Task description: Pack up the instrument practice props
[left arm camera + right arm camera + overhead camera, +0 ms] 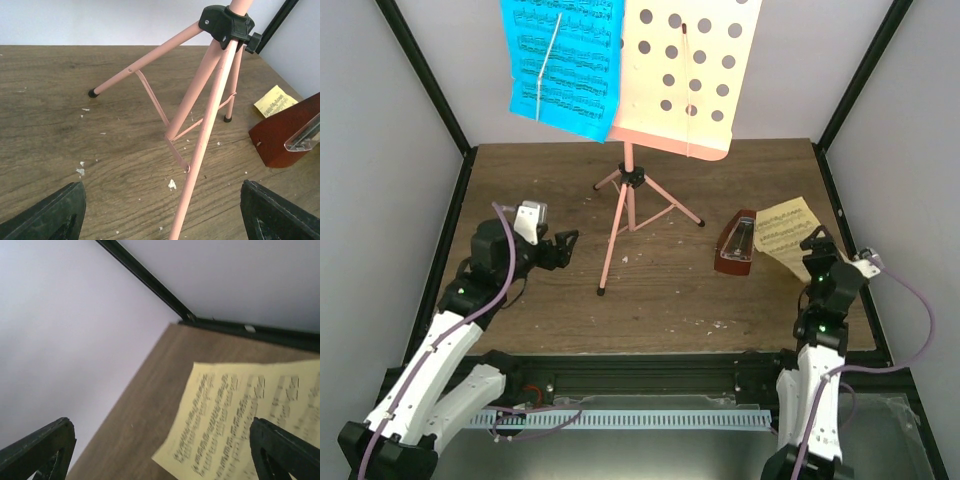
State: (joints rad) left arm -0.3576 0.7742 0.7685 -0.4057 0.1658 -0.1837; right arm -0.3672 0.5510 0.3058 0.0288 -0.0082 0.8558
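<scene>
The pink tripod music stand (pixel 626 215) stands mid-table, its hole-dotted desk (pixel 695 70) at the top of the top view with a blue sheet-music page (pixel 563 55) on its left side. The reddish-brown metronome (pixel 736 243) lies right of the stand, with a yellow sheet-music page (pixel 787 230) beside it. My left gripper (pixel 564 247) is open and empty, left of the stand's legs (pixel 200 145); the metronome (pixel 290 137) shows at the right of the left wrist view. My right gripper (pixel 817 243) is open above the near edge of the yellow page (pixel 240 425).
Black frame posts (pixel 420 75) and white walls enclose the brown table (pixel 670 300). Small white crumbs (pixel 171 184) lie scattered on the wood. The table's front edge has a black rail (pixel 640 370).
</scene>
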